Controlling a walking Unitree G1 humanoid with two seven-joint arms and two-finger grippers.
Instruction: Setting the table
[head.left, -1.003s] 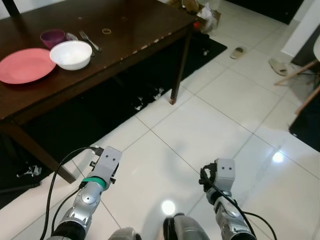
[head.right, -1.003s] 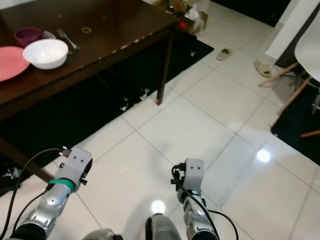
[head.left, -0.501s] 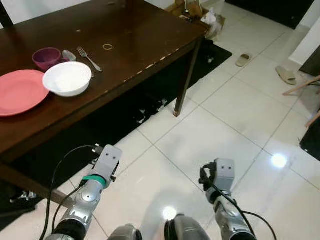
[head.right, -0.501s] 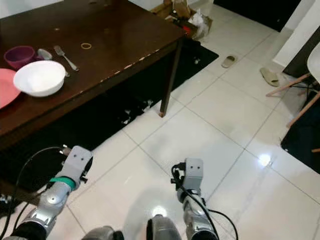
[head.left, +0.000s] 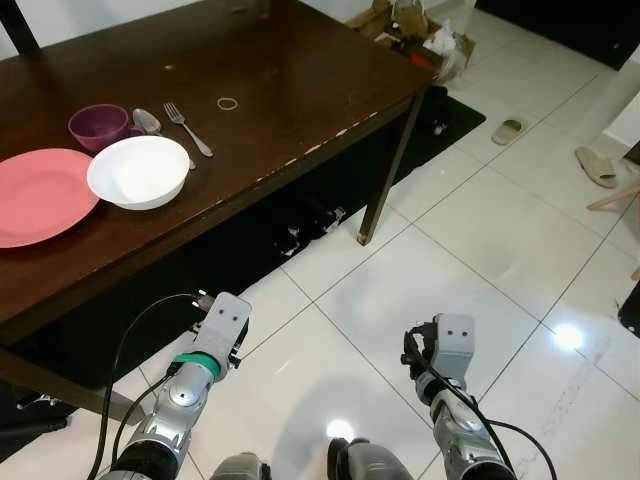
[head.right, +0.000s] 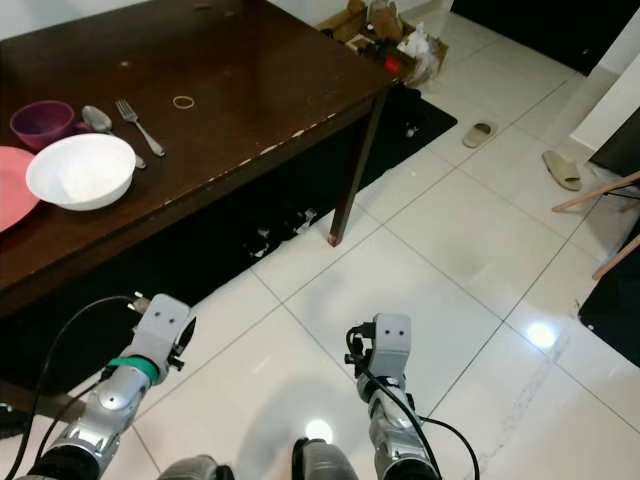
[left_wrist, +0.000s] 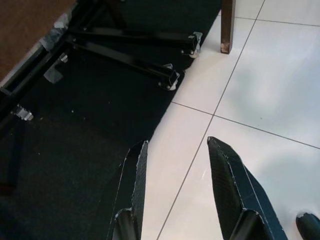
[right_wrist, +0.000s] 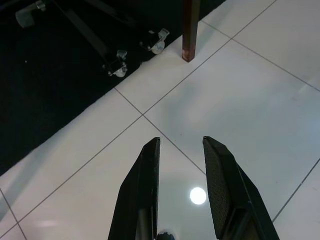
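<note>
On table (head.left: 300, 90), near front edge: pink plate (head.left: 38, 196), white bowl (head.left: 138, 171) beside it.
Behind bowl: purple cup (head.left: 98, 125), spoon (head.left: 146, 120).
Fork (head.left: 187, 128): tines toward far edge.
Left gripper (left_wrist: 175, 165): jaws apart, empty, above floor.
Right gripper (right_wrist: 181, 165): same.

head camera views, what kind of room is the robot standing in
Most likely a home dining area. A dark wooden table carries a pink plate, a white bowl, a purple cup and a fork, while slippers lie on the glossy white tiled floor.
</note>
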